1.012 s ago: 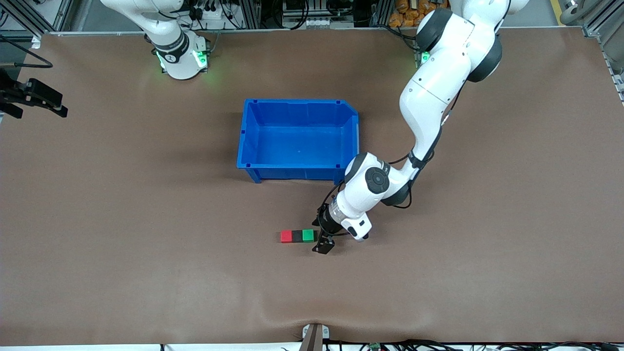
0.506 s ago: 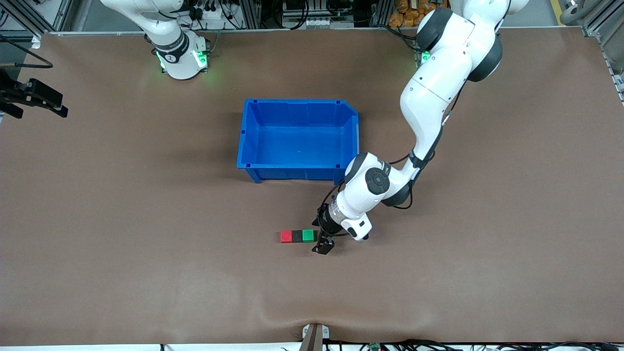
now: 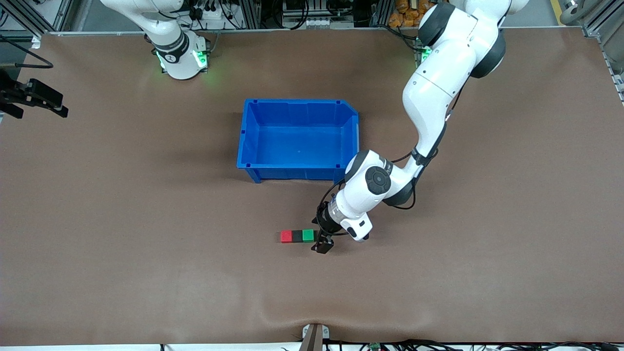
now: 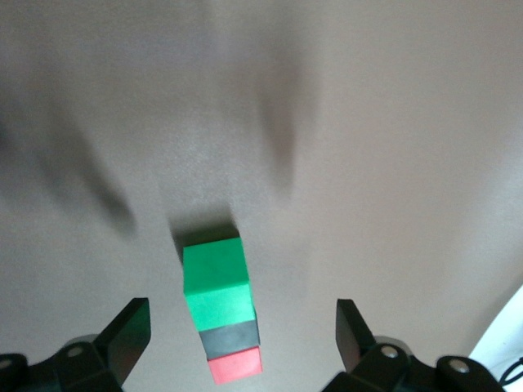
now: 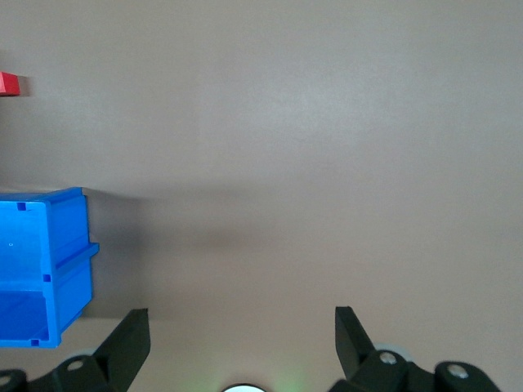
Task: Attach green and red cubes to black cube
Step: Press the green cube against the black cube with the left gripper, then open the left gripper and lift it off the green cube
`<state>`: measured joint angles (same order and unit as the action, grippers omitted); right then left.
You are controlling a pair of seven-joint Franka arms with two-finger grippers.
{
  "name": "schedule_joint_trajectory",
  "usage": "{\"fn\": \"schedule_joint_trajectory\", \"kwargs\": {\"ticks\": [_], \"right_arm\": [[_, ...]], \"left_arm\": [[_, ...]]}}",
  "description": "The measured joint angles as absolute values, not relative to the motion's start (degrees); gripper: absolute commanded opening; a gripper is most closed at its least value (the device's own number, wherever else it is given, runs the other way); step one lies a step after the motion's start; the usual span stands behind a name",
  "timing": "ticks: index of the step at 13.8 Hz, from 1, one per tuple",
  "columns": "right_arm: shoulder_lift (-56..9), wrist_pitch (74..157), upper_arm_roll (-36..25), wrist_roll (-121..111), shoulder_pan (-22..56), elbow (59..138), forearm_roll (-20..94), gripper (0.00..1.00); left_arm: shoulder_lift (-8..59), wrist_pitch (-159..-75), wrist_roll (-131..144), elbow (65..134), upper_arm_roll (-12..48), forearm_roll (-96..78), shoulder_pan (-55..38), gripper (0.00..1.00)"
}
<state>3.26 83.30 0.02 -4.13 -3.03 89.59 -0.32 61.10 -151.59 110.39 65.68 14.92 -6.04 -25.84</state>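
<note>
The red cube [image 3: 286,236], black cube [image 3: 297,236] and green cube [image 3: 307,235] lie in one touching row on the table, black in the middle, nearer the front camera than the blue bin. My left gripper [image 3: 320,236] hangs low at the green end of the row, open and holding nothing. The left wrist view shows the green cube [image 4: 215,282], black cube [image 4: 231,339] and red cube [image 4: 235,365] in line between the spread fingers of the left gripper [image 4: 241,317], untouched by either. My right gripper [image 5: 241,327] waits open and empty over bare table near its base.
An empty blue bin [image 3: 298,108] stands mid-table, farther from the front camera than the cubes; one corner of the bin [image 5: 49,269] shows in the right wrist view, as does the red cube [image 5: 8,83]. Brown table surface spreads all round the row.
The left gripper has risen very slightly. The cubes and the right arm have not moved.
</note>
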Motion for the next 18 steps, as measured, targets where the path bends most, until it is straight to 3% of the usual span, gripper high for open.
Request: {"fn": "schedule_joint_trajectory", "kwargs": {"ticks": [18], "right_arm": [[3.26, 82.81, 0.04, -4.13, -2.86, 89.59, -0.32, 1.00]], "left_arm": [[53.30, -132.14, 110.20, 65.30, 14.55, 3.54, -21.60, 1.00]]}}
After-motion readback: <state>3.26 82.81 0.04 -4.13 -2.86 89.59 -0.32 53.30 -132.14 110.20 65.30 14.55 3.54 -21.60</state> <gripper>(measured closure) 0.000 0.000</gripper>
